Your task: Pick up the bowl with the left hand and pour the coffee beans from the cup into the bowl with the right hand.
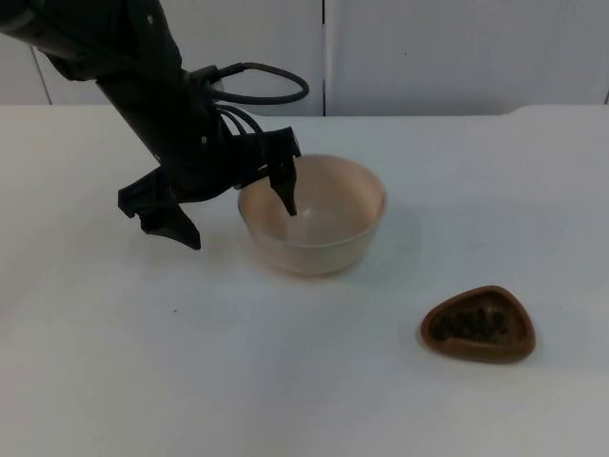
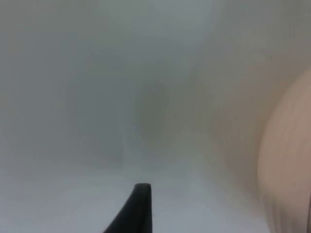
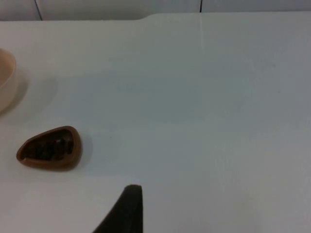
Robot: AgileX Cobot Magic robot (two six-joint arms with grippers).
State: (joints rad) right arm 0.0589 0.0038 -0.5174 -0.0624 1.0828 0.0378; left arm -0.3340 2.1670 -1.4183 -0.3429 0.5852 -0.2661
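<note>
We saw the left gripper [image 1: 243, 214] at the near-left rim of the bowl [image 1: 324, 224], its fingers spread wide apart: one fingertip [image 1: 288, 202] hung inside the bowl, just over the rim, while the other [image 1: 181, 228] stood outside on the table [image 1: 143, 362] side, well clear of the wall. Nothing was clamped yet, and the bowl sat upright on the white table, roughly at its middle. From the left wrist view we could make out the pale curved wall of the bowl [image 2: 286, 160] beside one black fingertip [image 2: 138, 208].

The cup [image 1: 479, 324], a small brown rounded-triangle dish, lay flat on the table to the bowl's near right, apart from it, with dark coffee beans [image 1: 471, 324] inside. In the right wrist view we found the same cup [image 3: 48, 148] with its beans, the edge of the bowl [image 3: 7, 80] beyond it, and a black fingertip [image 3: 126, 208] of the right gripper above the bare table; that gripper was open.
</note>
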